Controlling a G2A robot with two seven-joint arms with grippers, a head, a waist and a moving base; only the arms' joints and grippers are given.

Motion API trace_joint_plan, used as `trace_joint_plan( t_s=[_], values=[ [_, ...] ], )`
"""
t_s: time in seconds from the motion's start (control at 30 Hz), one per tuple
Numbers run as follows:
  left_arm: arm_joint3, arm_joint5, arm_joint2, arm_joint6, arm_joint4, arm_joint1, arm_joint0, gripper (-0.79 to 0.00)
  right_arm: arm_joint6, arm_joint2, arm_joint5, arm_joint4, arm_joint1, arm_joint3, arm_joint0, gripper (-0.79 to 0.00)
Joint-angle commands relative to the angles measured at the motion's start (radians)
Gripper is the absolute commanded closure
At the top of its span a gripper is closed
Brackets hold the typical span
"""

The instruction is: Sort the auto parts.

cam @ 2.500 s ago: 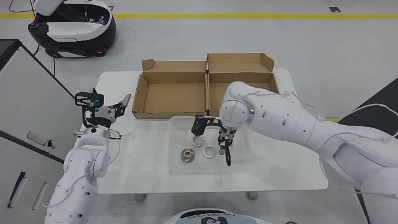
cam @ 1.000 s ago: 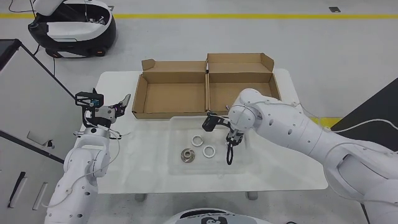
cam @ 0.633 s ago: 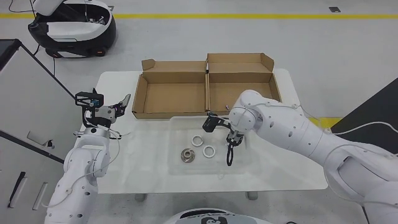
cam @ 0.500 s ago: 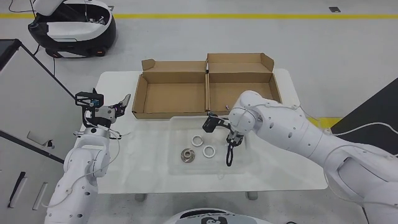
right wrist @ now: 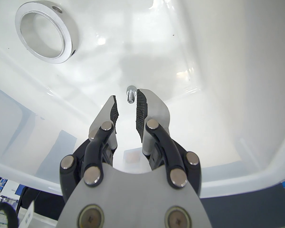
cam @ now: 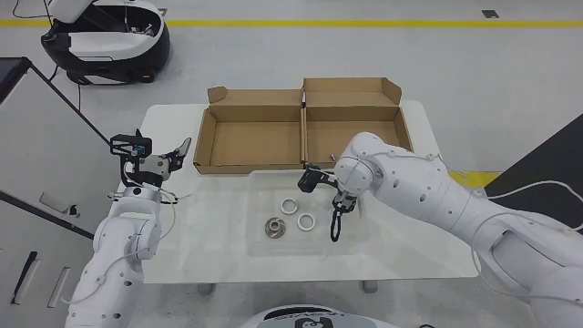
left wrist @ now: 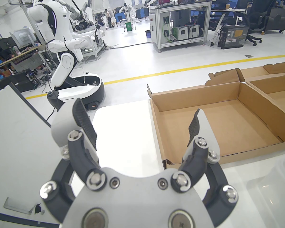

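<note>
Right tool (right wrist: 126, 96) ajar (left tool (left wrist: 138, 106) wide)

Ring (right wrist: 46, 31) and bolt (right wrist: 130, 95) silver; tray (right wrist: 204, 36) glossy white; boxes (cam: 250, 141) brown cardboard; table (cam: 209, 246) white.

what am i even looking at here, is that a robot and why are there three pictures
It is a two-armed robot working at a table. One picture looks down from above its arms. The other two come from cameras on its wrists, each showing that arm's own gripper close up. On the table are two cardboard boxes, the left one empty and the right one with a small metal part in it, and a clear tray holding two pale rings, a darker metal part and a small bolt. The left gripper is open and holds nothing. The right gripper is down in the tray, fingers slightly apart either side of the bolt, not shut on it.
</note>
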Motion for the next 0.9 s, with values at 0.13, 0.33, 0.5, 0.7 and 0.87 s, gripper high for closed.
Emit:
trace_joint_plan(
  t_s=[0.13,0.33,0.5,0.7,0.87],
  values=[
    [0.000,0.000,0.000,0.000,0.000,0.000,0.000,-0.785,-0.001,0.007,-0.007,-0.005,-0.004,0.006,-0.005,-0.222],
    [0.000,0.000,0.000,0.000,0.000,0.000,0.000,-0.785,-0.002,0.012,-0.018,-0.008,-0.012,0.022,-0.006,-0.222],
    [0.000,0.000,0.000,0.000,0.000,0.000,0.000,-0.785,-0.004,0.015,-0.028,-0.005,-0.020,0.037,-0.008,-0.222],
    [0.000,0.000,0.000,0.000,0.000,0.000,0.000,-0.785,0.001,0.015,-0.041,0.001,-0.030,0.049,-0.009,-0.215],
    [0.000,0.000,0.000,0.000,0.000,0.000,0.000,-0.785,0.005,0.014,-0.044,-0.001,-0.038,0.062,-0.012,-0.203]
  ],
)
